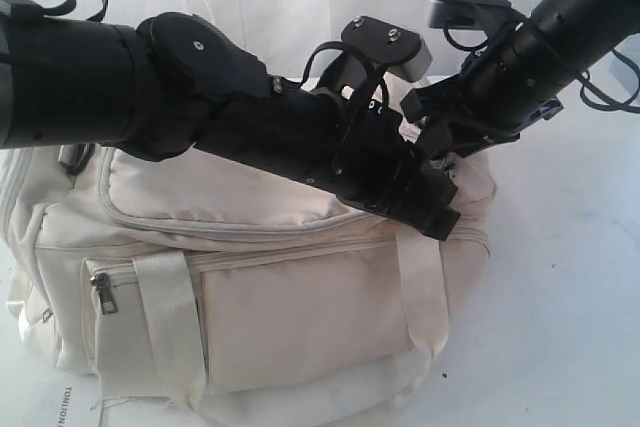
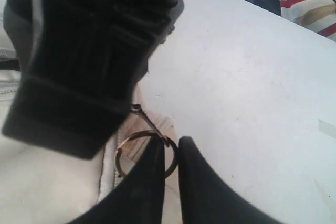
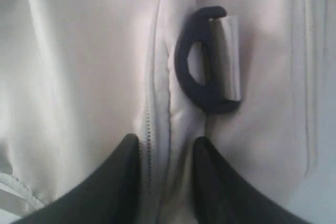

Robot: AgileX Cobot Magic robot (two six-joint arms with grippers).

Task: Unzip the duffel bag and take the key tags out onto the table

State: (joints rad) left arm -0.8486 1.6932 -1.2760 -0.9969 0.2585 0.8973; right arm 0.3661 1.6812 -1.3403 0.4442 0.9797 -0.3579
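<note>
Unzipping duffel bag [image 1: 250, 317]: my left gripper [image 2: 170, 142] clamps zip ring [image 2: 117, 156], right gripper [image 3: 167, 140] straddles seam [image 3: 149, 103], hold indeterminable; next, draw ring along.

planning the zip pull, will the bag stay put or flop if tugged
Probably floppy: the bag sags and creases, and its fabric ridges between the right hand's fingers. Seems lightly filled, so a tug may drag it across the table.

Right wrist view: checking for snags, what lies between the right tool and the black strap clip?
Only the duffel bag's cream fabric, a fold beside a zip line, as the right wrist view shows.
</note>
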